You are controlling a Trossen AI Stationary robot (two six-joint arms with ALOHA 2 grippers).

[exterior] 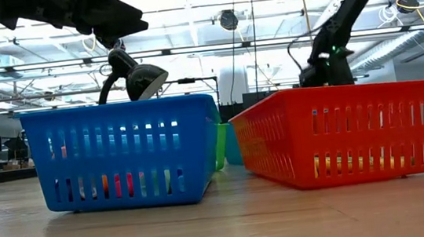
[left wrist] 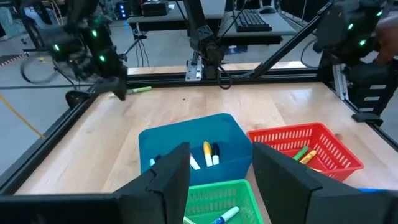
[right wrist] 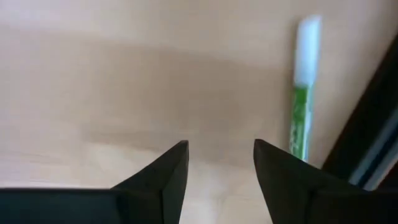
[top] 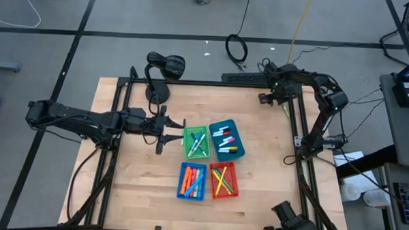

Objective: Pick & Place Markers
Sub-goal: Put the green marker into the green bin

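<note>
Here four bins sit together near the middle of the surface [top: 134, 187], and the markers are sorted among them, which looks like grouping by kind. At the near edge side stand the blue bin [top: 192, 181], holding orange and blue markers [top: 190, 183], and the red bin [top: 223, 180], holding yellow and green ones. Behind them are the green bin [top: 196, 142] and the teal bin [top: 227, 140], the teal one carrying white pens with coloured caps.

The left pincer [top: 164, 129] hovers just beside the green bin, on its left-edge side, fingers [left wrist: 168, 180] apart with nothing between them; the bins show through the gap in its wrist view. I judge it is waiting, or has nothing in hand to drop.

Farthest off, one stray green marker [right wrist: 302, 106] lies on the bare wood at the far right corner, close against the black frame rail [right wrist: 367, 130]. It is the only one I can see outside a bin. The right pincer [top: 266, 98] is beside it, fingers [right wrist: 165, 177] apart and empty, the marker lying off to one side of the gap and not between them. It probably needs to shift over before closing.
</note>
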